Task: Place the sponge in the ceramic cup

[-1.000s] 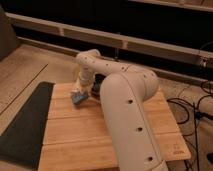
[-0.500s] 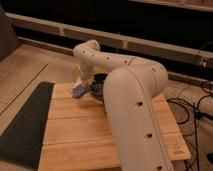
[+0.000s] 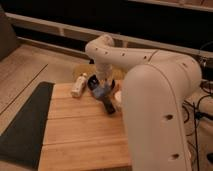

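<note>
The blue sponge (image 3: 101,92) hangs at the tip of my gripper (image 3: 102,88), which is shut on it. My white arm reaches down to it from the elbow above. The sponge sits over the black frying pan (image 3: 108,102), near the back of the wooden table (image 3: 75,135). The ceramic cup (image 3: 118,97), white and round, stands just right of the sponge; my forearm hides part of it. A short gap separates the sponge from the cup's rim.
A pale cream bottle (image 3: 78,85) lies left of the gripper near the table's back edge. A dark mat (image 3: 22,125) lies on the floor to the left. Cables (image 3: 200,107) run on the right, and my big forearm (image 3: 160,110) covers the table's right side.
The gripper has carried the sponge to the right, from beside the bottle to above the pan close to the cup. The view has not shifted.
</note>
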Action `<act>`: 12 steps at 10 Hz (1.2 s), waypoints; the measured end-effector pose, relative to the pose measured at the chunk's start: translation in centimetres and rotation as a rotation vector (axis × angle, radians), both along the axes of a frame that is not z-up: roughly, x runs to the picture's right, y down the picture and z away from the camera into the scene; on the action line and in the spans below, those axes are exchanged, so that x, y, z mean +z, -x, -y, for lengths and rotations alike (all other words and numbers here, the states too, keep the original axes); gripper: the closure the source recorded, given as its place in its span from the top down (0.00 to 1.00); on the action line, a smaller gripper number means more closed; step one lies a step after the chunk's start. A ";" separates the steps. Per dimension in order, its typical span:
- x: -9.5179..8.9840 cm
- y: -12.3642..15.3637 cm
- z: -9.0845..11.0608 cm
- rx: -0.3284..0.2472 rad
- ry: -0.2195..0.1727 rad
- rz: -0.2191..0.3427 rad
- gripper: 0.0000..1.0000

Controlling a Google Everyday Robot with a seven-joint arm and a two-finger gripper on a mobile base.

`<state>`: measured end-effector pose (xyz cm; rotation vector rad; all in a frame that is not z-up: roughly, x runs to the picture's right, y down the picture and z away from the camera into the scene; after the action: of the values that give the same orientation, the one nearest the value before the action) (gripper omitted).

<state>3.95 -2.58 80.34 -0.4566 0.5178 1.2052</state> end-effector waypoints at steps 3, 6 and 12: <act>-3.6 -6.1 0.7 0.051 0.002 -0.147 0.19; -7.0 -10.8 0.7 0.075 0.022 -0.288 0.19; -6.5 -10.7 0.7 0.067 0.029 -0.291 0.19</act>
<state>14.65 -3.26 73.84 -0.3261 0.7745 1.3390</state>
